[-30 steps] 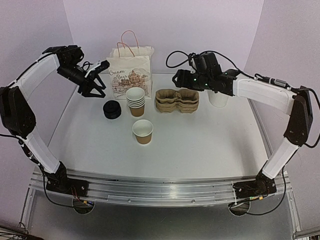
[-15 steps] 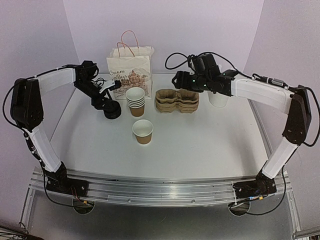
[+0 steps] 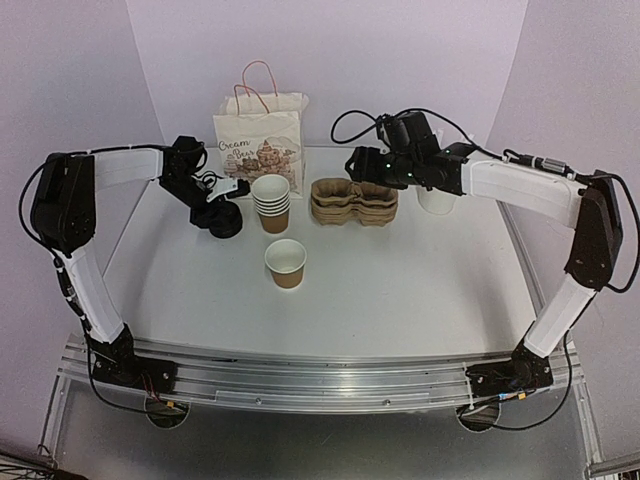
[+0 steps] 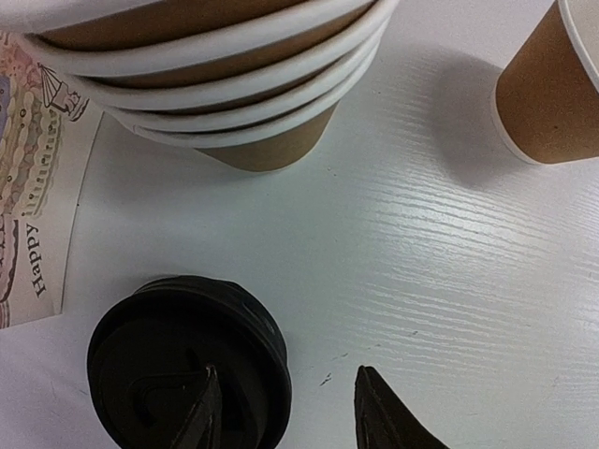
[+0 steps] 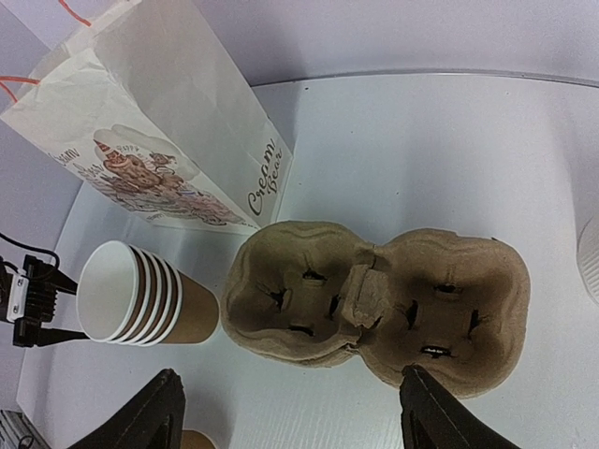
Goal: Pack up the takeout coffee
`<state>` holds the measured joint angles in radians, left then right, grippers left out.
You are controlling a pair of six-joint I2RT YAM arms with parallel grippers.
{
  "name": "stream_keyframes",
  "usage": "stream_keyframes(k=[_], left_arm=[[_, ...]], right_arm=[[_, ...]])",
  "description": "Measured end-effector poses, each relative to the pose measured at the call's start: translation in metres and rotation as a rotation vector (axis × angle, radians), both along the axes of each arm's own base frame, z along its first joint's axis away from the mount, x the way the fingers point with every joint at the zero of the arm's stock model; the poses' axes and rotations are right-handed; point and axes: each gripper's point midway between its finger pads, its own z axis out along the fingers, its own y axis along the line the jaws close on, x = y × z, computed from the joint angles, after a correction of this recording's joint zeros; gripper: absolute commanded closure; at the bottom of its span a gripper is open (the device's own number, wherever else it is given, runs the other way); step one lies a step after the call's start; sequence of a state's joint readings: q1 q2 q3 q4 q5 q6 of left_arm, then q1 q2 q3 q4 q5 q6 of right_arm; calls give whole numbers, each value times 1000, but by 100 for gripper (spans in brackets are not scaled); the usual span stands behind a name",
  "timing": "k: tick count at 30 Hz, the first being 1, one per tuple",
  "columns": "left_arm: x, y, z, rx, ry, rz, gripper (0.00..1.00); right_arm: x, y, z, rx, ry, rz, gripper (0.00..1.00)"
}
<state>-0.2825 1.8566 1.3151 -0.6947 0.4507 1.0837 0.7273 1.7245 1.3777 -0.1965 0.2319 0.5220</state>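
Note:
The takeout coffee cup (image 3: pixel 286 262), brown paper with a white inside, stands alone and lidless mid-table; its side shows in the left wrist view (image 4: pixel 552 94). A stack of black lids (image 3: pixel 224 222) sits to its back left. My left gripper (image 3: pixel 222 195) is low over that stack. It is open: one finger lies over the top lid (image 4: pixel 178 365), the other over bare table just outside the rim, midpoint (image 4: pixel 290 416). My right gripper (image 3: pixel 365 160) hangs open above the stack of pulp cup carriers (image 5: pixel 374 309), holding nothing, midpoint (image 5: pixel 290 416).
A stack of lidless brown cups (image 3: pixel 271 200) stands between the lids and the carriers (image 3: pixel 354 200). A printed white paper bag (image 3: pixel 258 145) with red handles stands at the back. A white cup (image 3: pixel 437 198) sits under the right arm.
My left arm has swung right and down from beside the bag onto the lid stack, and its jaws have narrowed. The right arm has barely moved.

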Motion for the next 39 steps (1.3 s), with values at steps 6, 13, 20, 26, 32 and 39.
stream_keyframes(k=[6, 13, 20, 26, 32, 39], left_arm=[[4, 1, -9, 19, 0, 7, 63], [4, 4, -16, 38, 13, 11, 63], [5, 6, -17, 52, 5, 10, 74], [7, 7, -17, 61, -12, 3, 83], [7, 7, -17, 64, -15, 0, 85], [6, 7, -16, 64, -17, -15, 75]], right_arm=[[0, 0, 0, 2, 1, -1, 25], [0, 0, 0, 3, 2, -1, 25], [-1, 1, 0, 8, 5, 3, 25], [-2, 3, -3, 9, 14, 12, 24], [-2, 4, -4, 10, 17, 15, 24], [-2, 4, -4, 11, 18, 18, 24]])
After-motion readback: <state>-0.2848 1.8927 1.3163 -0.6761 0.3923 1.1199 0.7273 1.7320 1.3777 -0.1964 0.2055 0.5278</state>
